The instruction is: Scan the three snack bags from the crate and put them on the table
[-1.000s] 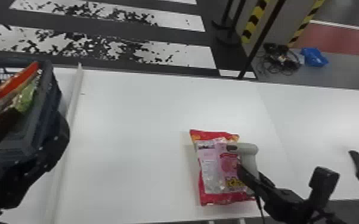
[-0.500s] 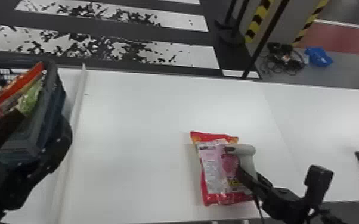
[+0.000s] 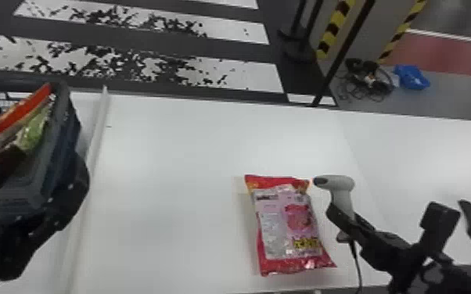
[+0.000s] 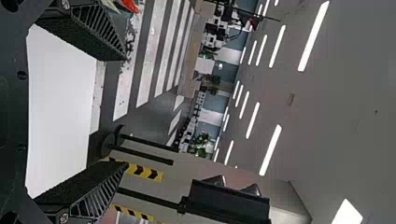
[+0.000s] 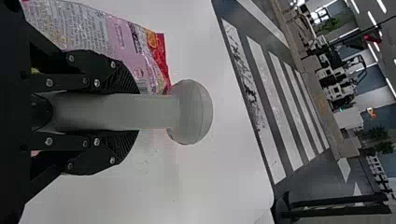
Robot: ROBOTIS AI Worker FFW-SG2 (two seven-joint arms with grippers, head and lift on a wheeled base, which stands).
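Right gripper point(image 3: 342, 219) clasps smooth, rounded scanner point(image 3: 340, 183); left gripper point(image 3: 47, 162) gapes; glossy, crinkled snack bag point(image 3: 285, 226) lies flat.

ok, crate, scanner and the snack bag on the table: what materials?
Crate: probably rigid plastic, matte; lattice walls.
Scanner: likely hard plastic, satin; smooth, rounded pale shell.
Snack bag: glossy film, seemingly plastic, maybe foil-lined; creases catch light.

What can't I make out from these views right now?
- Crate bags' lower parts: head view, behind the crate walls and left arm.
- Crate's far-left side: cut off by the head view's edge.
- Red bag's underside: head view, face down.
- Scanner handle's sides: right wrist view, behind right gripper fingers.
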